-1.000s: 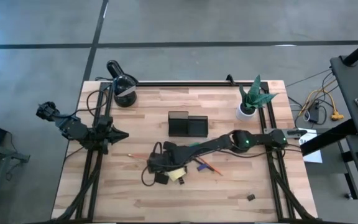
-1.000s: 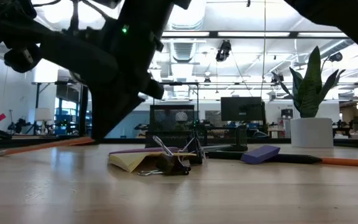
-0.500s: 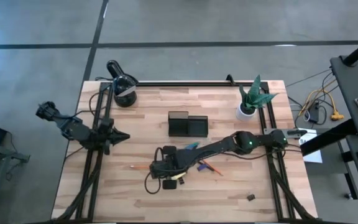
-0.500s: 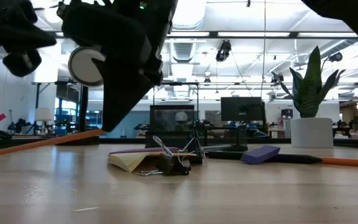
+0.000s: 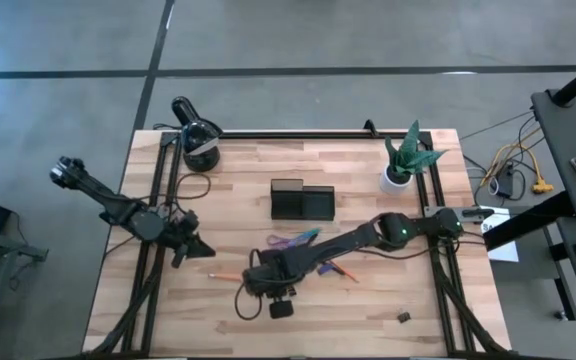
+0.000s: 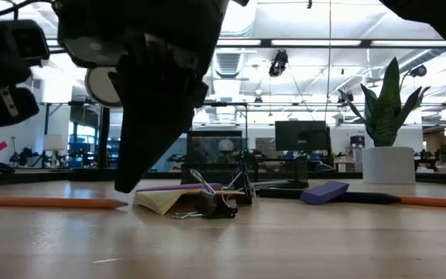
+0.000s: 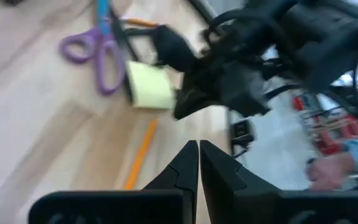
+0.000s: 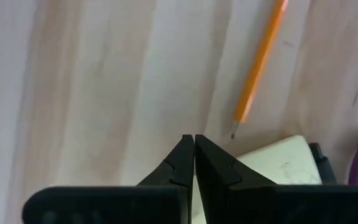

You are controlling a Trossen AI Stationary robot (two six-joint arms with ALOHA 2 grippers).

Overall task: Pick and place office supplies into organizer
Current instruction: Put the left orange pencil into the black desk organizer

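Both of my grippers were closed with nothing between their fingers. My right gripper (image 8: 194, 149) hung low over the front middle of the table (image 5: 368, 310), its two fingers pressed together just above the bare wood, with the tip of the orange pencil (image 8: 260, 65) just beyond them and the yellow sticky-note pad (image 8: 278, 163) just beside. My left gripper (image 7: 198, 155) sat off to the left part of the table, fingers shut tight, pointed toward the same cluster. The purple-handled scissors (image 5: 290, 241) lay behind the right arm, near the pad. From table height, a black binder clip (image 6: 211, 203) rested against the pad, and the small purple block (image 6: 324, 191) lay farther right beside a dark pen. One tiny black clip (image 5: 404, 317) sat alone near the front right. The organizer (image 5: 302, 200) stood mid-table toward the back, well apart from both grippers, with the desk lamp (image 5: 198, 135) and potted plant (image 5: 406, 157) at the back corners.
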